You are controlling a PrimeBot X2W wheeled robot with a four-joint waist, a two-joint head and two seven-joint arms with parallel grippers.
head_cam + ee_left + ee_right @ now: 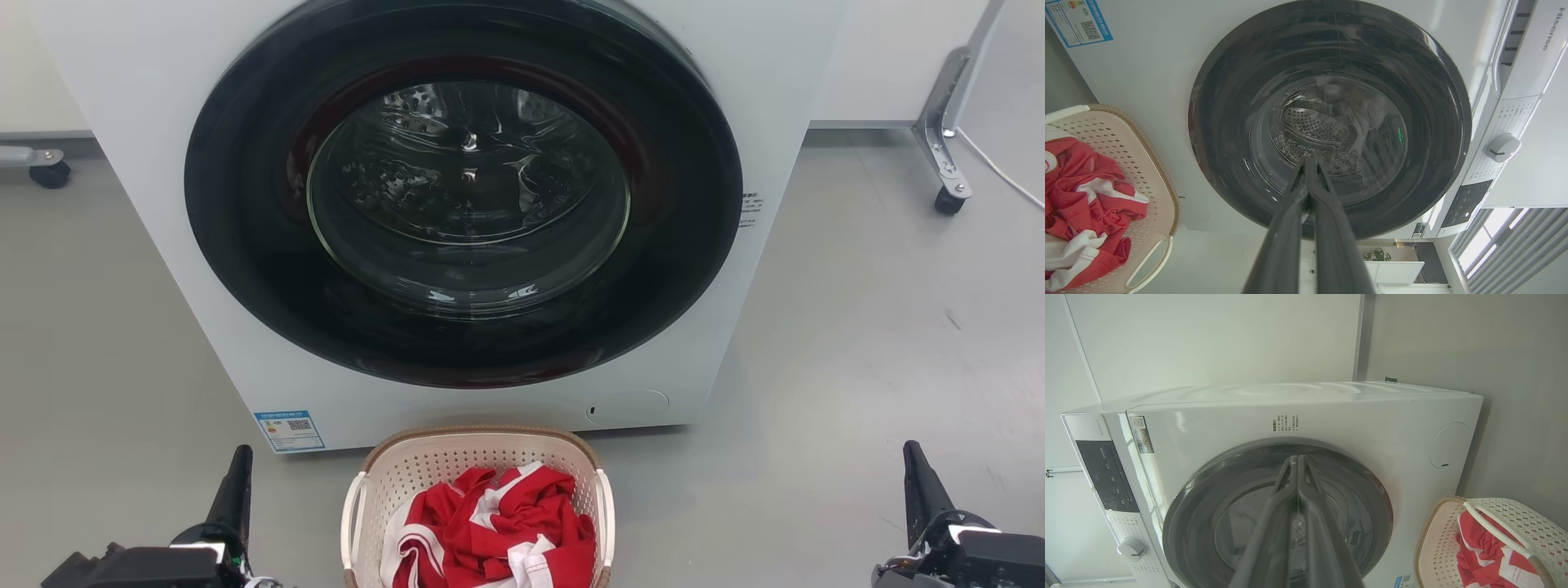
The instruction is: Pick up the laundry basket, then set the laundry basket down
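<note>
The laundry basket [441,464] is sitting on the grey floor [857,343] at the bottom middle of the head view, just in front of the washer [147,147], with the frame cutting off its near end. Small holes are piercing its cream plastic wall, a brown woven-look band is running round the rim, and a white loop handle [353,510] is curving off each side. A crumpled red and white garment [498,531] is lying inside it.

I am holding my left pincer [238,469] at the lower left and my right pincer [916,469] at the lower right. Both are apart from the basket, with long dark fingers pointing up the frame. In each wrist view my two fingers are pressing together tip to tip, gripping nothing.

Above the basket, the washer's round dark door [245,245], with its bulging glass window, is sitting closed in the smooth white front.
</note>
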